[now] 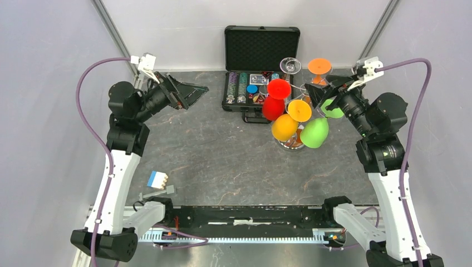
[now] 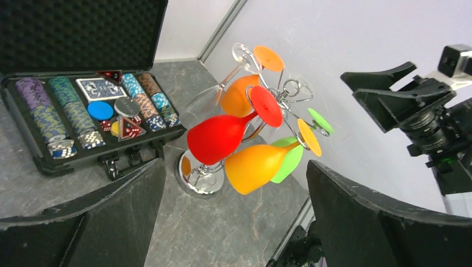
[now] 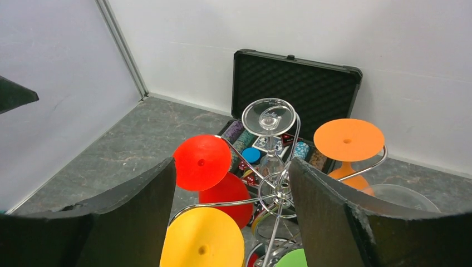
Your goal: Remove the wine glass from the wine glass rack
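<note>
Holding the right pincer spread wide and empty, hovering just beside the wine glass rack, near its upper hooks. Holding the left pincer even wider and empty, well away at the far left of the worktop, pointing toward the rack. Showing the rack standing on its disc base just in front of the open black case, carrying a red wine glass, a yellow-orange glass, a green glass, an orange glass and a clear glass bowl-down on its hooks, perhaps another clear bowl at the cropped edge.
</note>
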### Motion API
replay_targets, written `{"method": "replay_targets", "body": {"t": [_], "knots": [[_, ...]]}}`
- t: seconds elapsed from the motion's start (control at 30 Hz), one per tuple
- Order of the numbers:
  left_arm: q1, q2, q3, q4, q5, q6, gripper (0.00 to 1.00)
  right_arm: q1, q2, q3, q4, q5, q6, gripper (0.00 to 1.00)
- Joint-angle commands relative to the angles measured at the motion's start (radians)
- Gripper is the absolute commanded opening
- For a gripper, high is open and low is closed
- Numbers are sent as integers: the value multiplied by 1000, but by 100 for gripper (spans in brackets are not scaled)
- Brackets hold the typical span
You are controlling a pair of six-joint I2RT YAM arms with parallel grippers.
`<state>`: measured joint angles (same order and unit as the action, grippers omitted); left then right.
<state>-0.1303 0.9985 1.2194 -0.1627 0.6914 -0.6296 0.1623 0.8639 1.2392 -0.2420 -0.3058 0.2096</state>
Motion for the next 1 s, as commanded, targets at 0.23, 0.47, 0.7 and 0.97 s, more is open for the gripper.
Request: {"method": "replay_targets", "body": {"t": [0.23,0.47,0.7,0.97], "knots": [[4,43,-150,428,127,-277,100,-1,-17,-92,153,-46,39,81],[-84,103,-168,520,220,-305,100,-1,1,-122,191,-77,85,82],[-381,227,-99,451,-50,-301,100,-1,-9,-162,234,-92,123,81],[-507,292,-147,507,-531,-433,98,-1,-44,-180,234,-62,148,81]]}}
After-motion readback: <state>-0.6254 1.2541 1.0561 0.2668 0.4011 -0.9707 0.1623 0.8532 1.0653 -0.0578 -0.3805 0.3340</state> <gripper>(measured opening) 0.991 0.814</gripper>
